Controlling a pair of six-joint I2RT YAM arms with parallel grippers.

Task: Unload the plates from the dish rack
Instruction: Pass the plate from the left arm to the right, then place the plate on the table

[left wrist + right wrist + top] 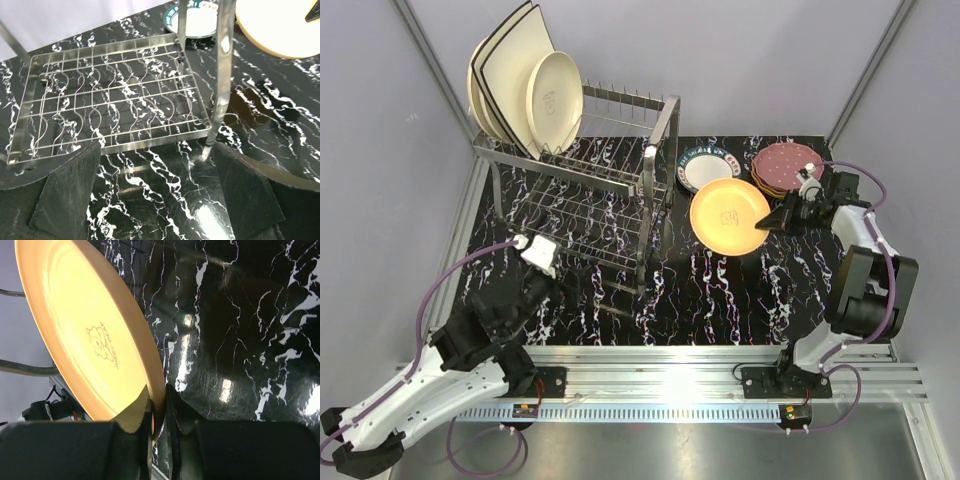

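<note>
The silver wire dish rack [620, 150] stands at the back left with two cream square plates [510, 70] and a cream round plate [554, 100] upright on its top tier. My right gripper [772, 222] is shut on the rim of an orange plate [728, 216], held over the table right of the rack; the wrist view shows its rim [150, 355] pinched between the fingers. A white plate with dark patterned rim [706, 169] and a maroon dotted plate on a stack [787, 165] lie on the table. My left gripper [155, 195] is open and empty before the rack's lower tier [115, 100].
The black marbled table [720, 290] is bounded by grey walls and a metal rail [660, 380] at the near edge. The rack's upright post [220, 75] stands just ahead of my left gripper's right finger.
</note>
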